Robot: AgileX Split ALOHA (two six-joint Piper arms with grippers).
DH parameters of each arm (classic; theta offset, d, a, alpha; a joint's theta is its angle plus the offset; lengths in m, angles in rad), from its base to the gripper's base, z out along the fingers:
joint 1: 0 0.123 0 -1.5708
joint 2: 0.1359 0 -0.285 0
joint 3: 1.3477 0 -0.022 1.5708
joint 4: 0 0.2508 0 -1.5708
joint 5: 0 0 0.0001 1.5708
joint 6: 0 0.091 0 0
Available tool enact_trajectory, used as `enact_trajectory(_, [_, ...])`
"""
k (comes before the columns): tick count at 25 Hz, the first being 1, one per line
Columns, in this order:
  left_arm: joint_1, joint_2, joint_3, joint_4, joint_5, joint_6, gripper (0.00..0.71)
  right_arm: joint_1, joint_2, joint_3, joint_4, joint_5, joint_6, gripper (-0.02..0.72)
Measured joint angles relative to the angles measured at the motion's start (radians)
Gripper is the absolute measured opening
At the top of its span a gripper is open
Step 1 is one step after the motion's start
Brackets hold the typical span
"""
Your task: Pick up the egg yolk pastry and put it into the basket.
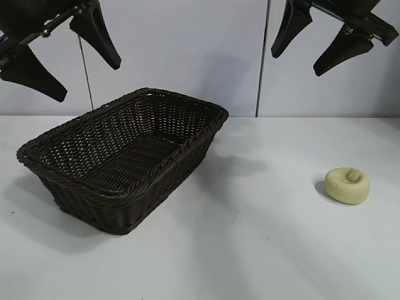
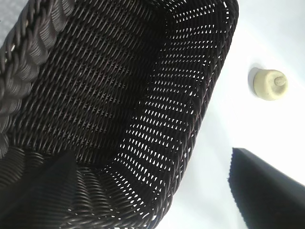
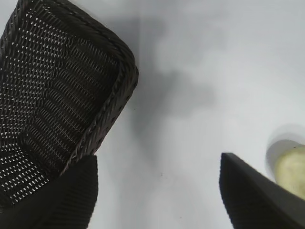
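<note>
The egg yolk pastry (image 1: 347, 185), pale yellow and round with a small knob on top, lies on the white table at the right. It also shows in the left wrist view as the pastry (image 2: 269, 84) and, partly behind a finger, in the right wrist view as the pastry (image 3: 291, 171). The dark woven basket (image 1: 187, 147) stands at the left with nothing in it. My left gripper (image 1: 87, 78) hangs open high above the basket. High above the table's right side, my right gripper (image 1: 297, 62) is open and holds nothing.
The white table (image 1: 250, 250) runs wide between basket and pastry. A pale wall (image 1: 187, 50) with vertical seams stands behind.
</note>
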Motion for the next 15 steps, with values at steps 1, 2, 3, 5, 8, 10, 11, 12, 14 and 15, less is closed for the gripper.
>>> enact_trajectory(1, [0.001, -0.001, 0.000, 0.001, 0.000, -0.001, 0.628, 0.000, 0.000, 0.000, 0.000, 0.000, 0.000, 0.519])
enact_trajectory(2, [0.001, -0.003, 0.000, 0.002, 0.000, -0.006, 0.628, 0.000, 0.000, 0.000, 0.000, 0.000, 0.000, 0.519])
enact_trajectory(3, [0.001, -0.009, 0.000, 0.003, 0.001, -0.012, 0.628, 0.000, 0.000, 0.000, 0.000, 0.000, 0.000, 0.519])
enact_trajectory(5, [0.002, -0.029, 0.000, 0.010, 0.004, -0.042, 0.628, 0.000, 0.000, 0.000, 0.000, 0.002, 0.000, 0.519])
enact_trajectory(8, [0.002, -0.071, 0.000, 0.043, 0.031, -0.131, 0.628, 0.000, 0.000, 0.000, 0.000, 0.002, 0.000, 0.519])
enact_trajectory(10, [0.002, -0.095, 0.000, 0.076, 0.060, -0.202, 0.628, 0.000, 0.000, 0.000, 0.000, 0.002, 0.000, 0.519])
enact_trajectory(11, [-0.002, -0.105, 0.000, 0.094, 0.072, -0.245, 0.628, 0.000, 0.000, 0.000, 0.000, 0.002, 0.000, 0.519])
enact_trajectory(12, [-0.006, -0.114, 0.001, 0.120, 0.081, -0.290, 0.628, 0.000, 0.000, 0.000, 0.000, 0.002, 0.000, 0.519])
enact_trajectory(14, [-0.022, -0.127, 0.013, 0.179, 0.093, -0.371, 0.628, 0.000, 0.000, 0.000, 0.000, 0.002, 0.000, 0.519])
enact_trajectory(15, [-0.034, -0.135, 0.023, 0.200, 0.097, -0.410, 0.628, 0.000, 0.000, 0.000, 0.000, 0.002, 0.000, 0.519])
